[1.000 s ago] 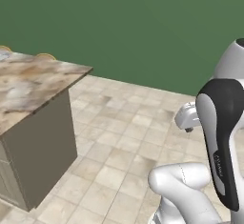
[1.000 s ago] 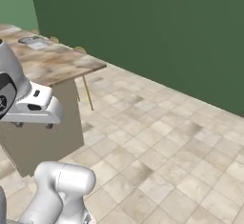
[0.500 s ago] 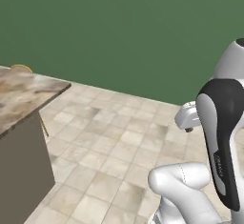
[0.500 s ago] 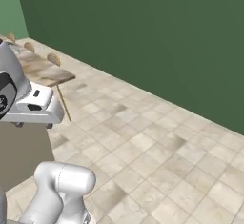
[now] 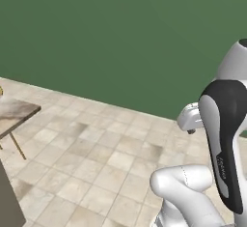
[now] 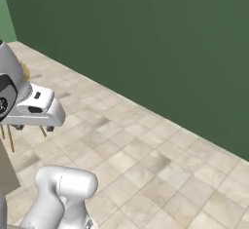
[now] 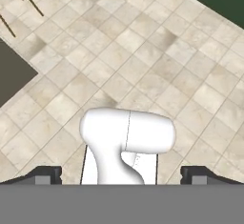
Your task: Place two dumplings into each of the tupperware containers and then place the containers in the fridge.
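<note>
My gripper [image 7: 121, 175] is open: its two dark fingertips [image 7: 42, 174] stand far apart at the bottom of the hand view, and nothing is between them. It points down at bare tiled floor [image 7: 143, 61]. The white hand [image 5: 190, 117] hangs folded close to the arm, seen from the other side as the same hand [image 6: 34, 108]. The dumplings, the tupperware containers and the fridge are out of view.
A dark green wall [image 5: 120, 37] runs across the back above beige floor tiles [image 5: 96, 158]. A marbled counter corner [image 5: 14, 111] juts in at the far left, with thin stool legs [image 5: 17, 146] beside it. The counter's dark side [image 7: 12, 73] is at the hand view's left.
The whole picture has slid left, so the base has turned or driven. The marbled counter has nearly left both base views. The arm keeps its folded pose.
</note>
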